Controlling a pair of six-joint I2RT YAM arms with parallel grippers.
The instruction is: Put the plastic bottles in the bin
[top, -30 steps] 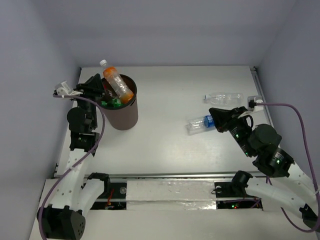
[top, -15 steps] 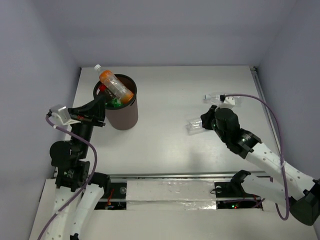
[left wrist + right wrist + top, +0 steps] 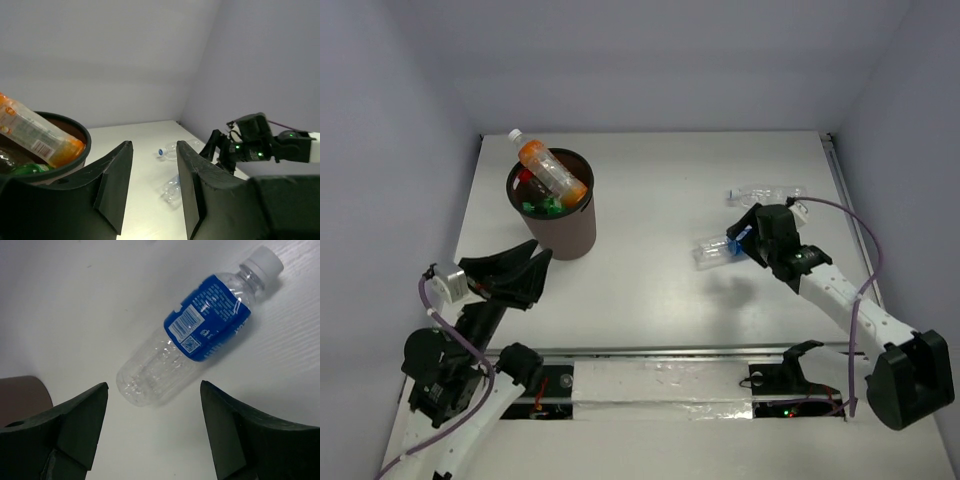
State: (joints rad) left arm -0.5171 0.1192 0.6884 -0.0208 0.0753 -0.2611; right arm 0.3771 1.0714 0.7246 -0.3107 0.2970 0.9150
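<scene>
Top external, table [image 3: 650, 190]: white; the bin and two loose bottles rest on it.
Bin [image 3: 568, 232]: upright, upper left of frame.
Left gripper [image 3: 532, 281]: lower left, fingers spread and empty; the left wrist view looks through the gap at the table.
Right gripper [image 3: 741, 236]: right of centre, over one bottle's cap end, fingers spread wide.
Orange bottle [image 3: 550, 170]: leaning in the bin, white cap poking upper left past the rim.
Blue-label bottle [image 3: 192, 345]: lying flat, long axis diagonal, cap upper right; the cap shows only in the right wrist view.
Clear bottle [image 3: 765, 193]: lying left-right, just above the right gripper.
</scene>
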